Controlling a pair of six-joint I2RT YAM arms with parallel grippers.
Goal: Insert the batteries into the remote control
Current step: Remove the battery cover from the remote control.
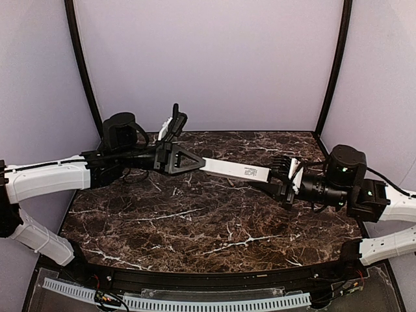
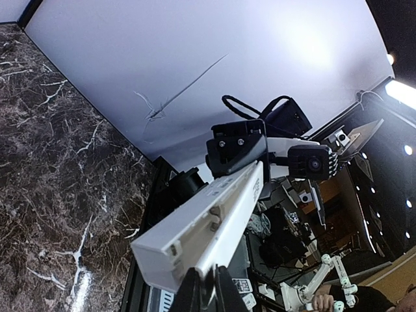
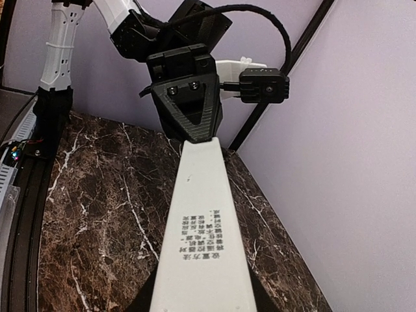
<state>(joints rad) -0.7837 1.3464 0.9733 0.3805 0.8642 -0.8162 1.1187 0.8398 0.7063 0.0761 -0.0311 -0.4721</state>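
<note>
Left pincer (image 1: 197,162): clenched on left end of remote control (image 1: 231,169), black fingers pinching bar's tip.

Remote control: in air, roughly level, spanning between both pincers over far half of table (image 1: 195,227), touching nothing else. Slim white bar. Block of small grey print on upward face near right end. Seam along side shows in left wrist view. Dark end not seen.

Right pincer (image 1: 278,177): grasping right end.

Batteries: none in view.

Judged step: steadying remote two-handed to open back cover. Next: one pincer anchors, other slides cover lengthwise, no twisting.
</note>
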